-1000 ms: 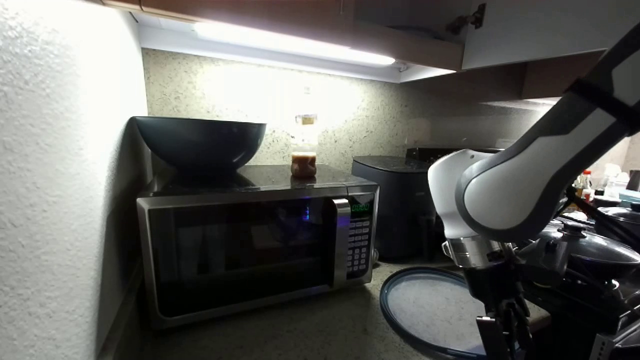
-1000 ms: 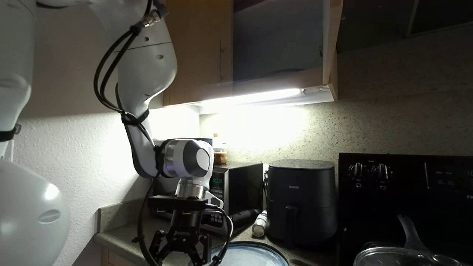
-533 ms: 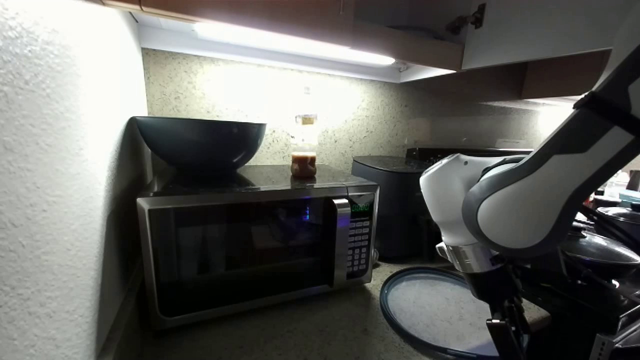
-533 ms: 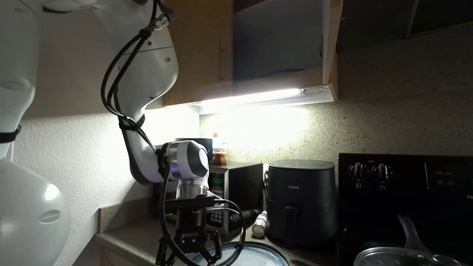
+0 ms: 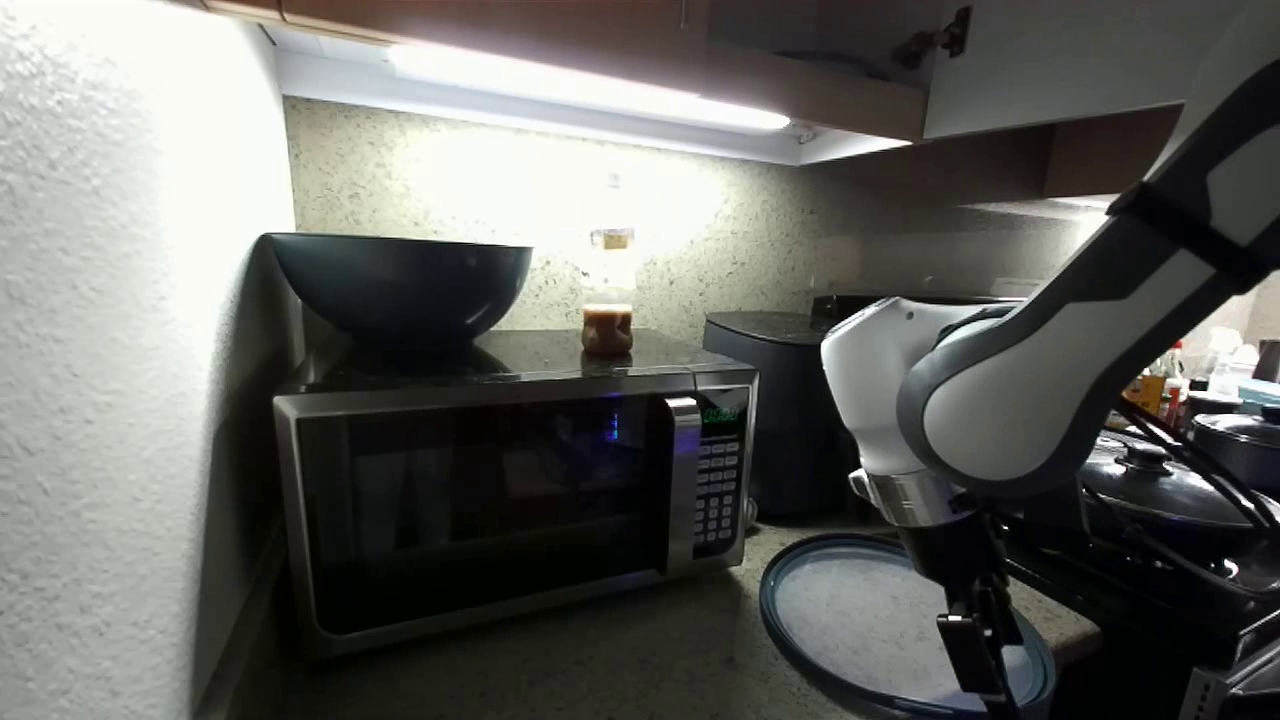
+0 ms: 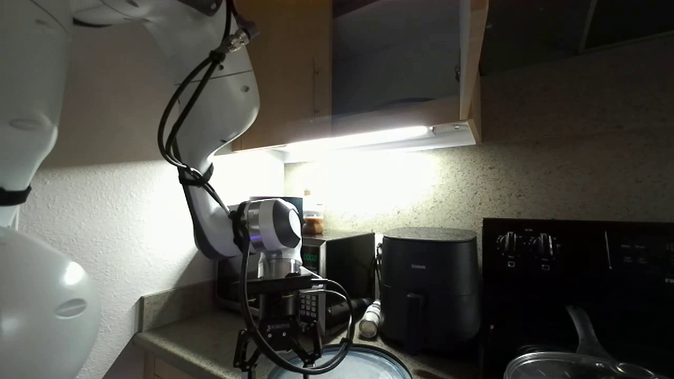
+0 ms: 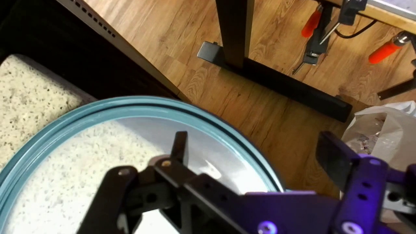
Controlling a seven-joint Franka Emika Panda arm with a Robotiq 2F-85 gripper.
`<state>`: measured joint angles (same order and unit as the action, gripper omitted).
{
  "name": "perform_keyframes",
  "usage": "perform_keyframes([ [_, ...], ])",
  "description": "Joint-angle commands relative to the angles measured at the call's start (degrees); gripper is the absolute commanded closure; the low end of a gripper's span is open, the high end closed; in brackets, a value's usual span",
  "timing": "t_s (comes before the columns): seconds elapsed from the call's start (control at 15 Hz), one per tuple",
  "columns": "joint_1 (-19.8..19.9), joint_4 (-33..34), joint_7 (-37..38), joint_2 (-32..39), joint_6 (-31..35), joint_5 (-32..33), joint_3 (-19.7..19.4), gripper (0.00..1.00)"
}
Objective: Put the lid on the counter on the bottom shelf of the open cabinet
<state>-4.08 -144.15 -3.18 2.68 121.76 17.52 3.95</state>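
At the back left corner of the desk (image 5: 640, 650), microwave (image 5: 480, 500); on it, dark bowl (image 5: 400, 290) left, jar (image 5: 607, 330) with brown contents right. Next, pale cylinder (image 6: 370, 319) lying down, then black air fryer (image 6: 429, 295) standing by the desk's right edge. Overhead, open cabinet (image 6: 395, 58), door swung out, light strip (image 5: 590, 88) lit underneath; dark flat thing (image 6: 413, 100) on its bottom shelf, too shadowed to name. Lid (image 5: 850, 620): flat on the desk at the front right corner, rim partly out past the front edge, over the floor (image 7: 182, 68). Pincer (image 7: 256, 148) right at that overhang, jaws spread wide; in the wrist view one finger over the lid's clear centre, the other beyond the rim, rim running between them, contact unclear. Far right, stove (image 6: 526, 279) with lidded pans (image 5: 1150, 490) on it.
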Motion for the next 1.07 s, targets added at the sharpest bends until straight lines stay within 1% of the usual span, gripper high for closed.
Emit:
perform_keyframes([
  [0.0,0.18,2.9,-3.08,2.99,1.38,-0.66,-0.07,0.0],
  [0.07,0.39,4.1,-4.5,4.12,0.49,-3.16,-0.05,0.0],
  [0.13,-0.03,2.42,-1.42,1.82,0.04,-0.84,-0.03,0.0],
  [0.4,-0.02,3.07,-1.57,2.57,0.01,-1.06,-0.06,0.0],
  [0.73,-0.55,7.21,0.22,7.31,-0.53,3.48,-0.27,0.0],
  [0.87,-0.44,8.58,-0.73,8.8,-0.44,4.02,-0.38,0.0],
  [1.0,-0.37,9.79,-1.93,10.1,-0.93,2.87,-0.19,0.0],
])
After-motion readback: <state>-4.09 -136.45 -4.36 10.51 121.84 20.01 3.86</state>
